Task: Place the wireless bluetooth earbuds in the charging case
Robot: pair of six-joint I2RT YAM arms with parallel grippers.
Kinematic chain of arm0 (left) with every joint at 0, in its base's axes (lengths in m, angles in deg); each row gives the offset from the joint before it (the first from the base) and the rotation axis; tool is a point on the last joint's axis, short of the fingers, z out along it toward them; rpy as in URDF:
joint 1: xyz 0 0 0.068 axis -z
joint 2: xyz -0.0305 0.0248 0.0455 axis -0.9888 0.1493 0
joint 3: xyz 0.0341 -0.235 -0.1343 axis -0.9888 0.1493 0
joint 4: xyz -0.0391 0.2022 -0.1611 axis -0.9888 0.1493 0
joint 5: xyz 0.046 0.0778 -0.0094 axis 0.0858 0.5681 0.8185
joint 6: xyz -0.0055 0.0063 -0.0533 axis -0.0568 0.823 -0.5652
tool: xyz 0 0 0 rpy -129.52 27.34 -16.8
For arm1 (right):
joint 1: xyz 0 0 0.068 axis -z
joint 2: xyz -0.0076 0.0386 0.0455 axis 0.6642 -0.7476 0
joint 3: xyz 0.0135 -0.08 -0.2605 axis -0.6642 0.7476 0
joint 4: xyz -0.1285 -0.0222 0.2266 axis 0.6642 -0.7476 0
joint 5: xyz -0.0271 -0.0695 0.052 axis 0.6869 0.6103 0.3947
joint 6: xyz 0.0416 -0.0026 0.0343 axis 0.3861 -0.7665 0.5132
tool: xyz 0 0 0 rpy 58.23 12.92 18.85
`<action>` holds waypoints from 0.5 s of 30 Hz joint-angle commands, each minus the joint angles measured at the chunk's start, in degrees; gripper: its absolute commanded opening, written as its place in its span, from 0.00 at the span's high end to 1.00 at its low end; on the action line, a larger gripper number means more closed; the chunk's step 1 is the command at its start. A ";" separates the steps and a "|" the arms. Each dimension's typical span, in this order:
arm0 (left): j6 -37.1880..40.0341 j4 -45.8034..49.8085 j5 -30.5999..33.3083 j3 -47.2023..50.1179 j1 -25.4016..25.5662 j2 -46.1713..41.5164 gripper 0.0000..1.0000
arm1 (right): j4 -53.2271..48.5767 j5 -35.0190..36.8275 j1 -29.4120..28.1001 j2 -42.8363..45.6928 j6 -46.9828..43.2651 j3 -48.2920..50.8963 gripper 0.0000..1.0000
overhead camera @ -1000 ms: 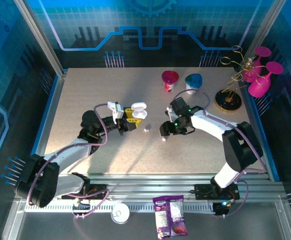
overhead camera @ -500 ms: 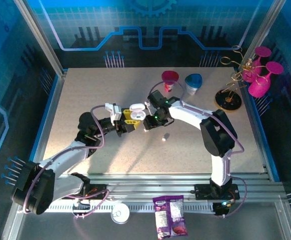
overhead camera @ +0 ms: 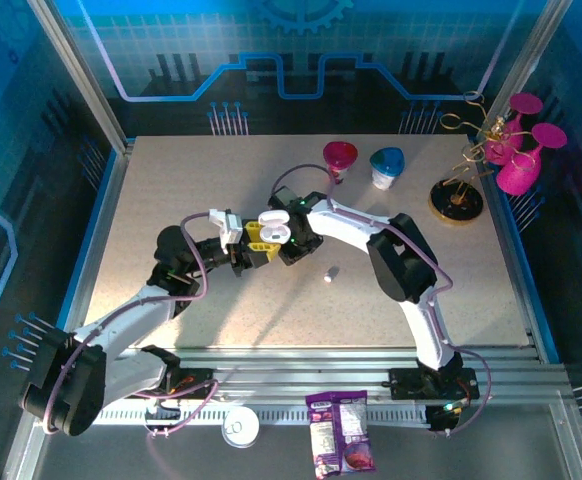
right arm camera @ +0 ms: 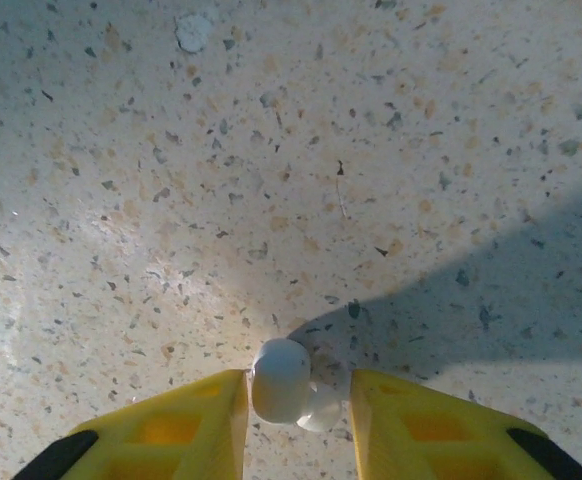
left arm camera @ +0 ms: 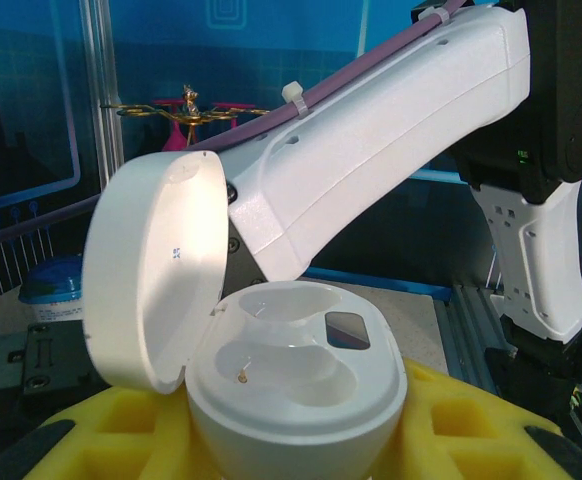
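Near rail: crinkly purple snack bag [overhead camera: 341, 445], round white disc [overhead camera: 239, 428]. On the speckled stone-look tabletop [overhead camera: 171, 180], a loose earbud [overhead camera: 329, 272], a tiny glossy white nub, lies near the right gripper [right arm camera: 298, 400]. That gripper points straight down, yellow pocketed fingers [right arm camera: 171, 425] bracketing a second earbud [right arm camera: 279, 380] lying flat: rounded white head, stubby stem. One finger looks touching, sliver of gap at the other (can't tell if it's actually pinched). Just beside it is the left gripper [overhead camera: 261, 240], yellow fingers [left arm camera: 451, 420] closed on the charging case [left arm camera: 296, 390]. The case is a smooth white pebble, domed lid [left arm camera: 156, 270] hinged open, moulded wells showing. Far side: magenta cup [overhead camera: 339, 158], blue cup [overhead camera: 386, 165], gold wire stand [overhead camera: 458, 195].
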 commanded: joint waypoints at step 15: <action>1.28 -0.36 -0.86 0.81 -0.40 -0.38 0.74 | -4.21 2.28 -1.03 -3.63 -1.59 -5.23 0.68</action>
